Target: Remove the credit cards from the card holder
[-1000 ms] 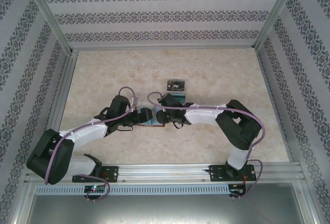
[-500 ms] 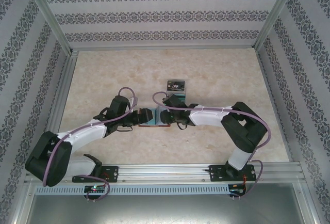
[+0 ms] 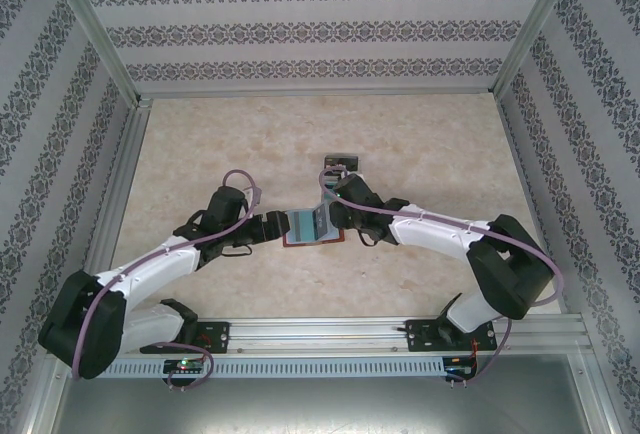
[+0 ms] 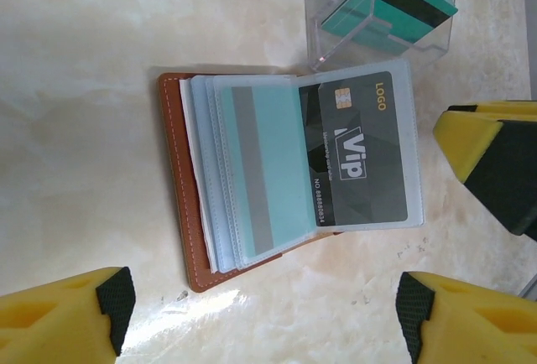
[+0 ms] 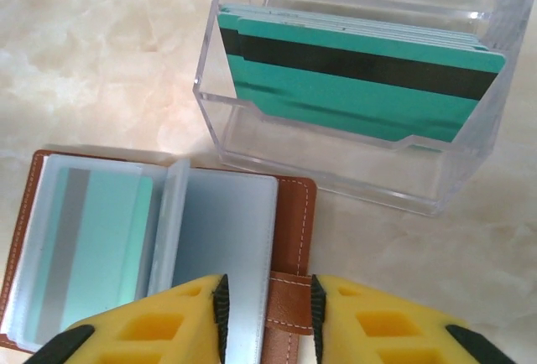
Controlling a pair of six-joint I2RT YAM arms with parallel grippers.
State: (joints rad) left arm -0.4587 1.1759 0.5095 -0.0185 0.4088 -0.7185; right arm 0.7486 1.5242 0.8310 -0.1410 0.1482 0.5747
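Observation:
The card holder (image 3: 312,227) lies open on the table, brown leather (image 4: 176,179) with clear sleeves. One sleeve holds a teal card (image 4: 281,163), also seen from the right wrist (image 5: 92,238). A raised sleeve holds a black VIP card (image 4: 361,154). My left gripper (image 4: 260,318) is open just short of the holder's near edge, nothing between its fingers. It sits left of the holder from above (image 3: 283,226). My right gripper (image 5: 267,314) is part open above the holder's right cover (image 5: 294,205), nothing between its pads. From above it is at the holder's right (image 3: 333,216).
A clear acrylic stand (image 5: 336,171) sits just behind the holder, holding several teal cards (image 5: 361,79) and a black one. It appears in the left wrist view (image 4: 336,54) and from above (image 3: 340,166). Patterned walls enclose the marble-look table (image 3: 200,154).
The right arm's elbow has swung out to the right and its gripper shifted up and right. The holder's open pages now show between the grippers. The left gripper has narrowed slightly.

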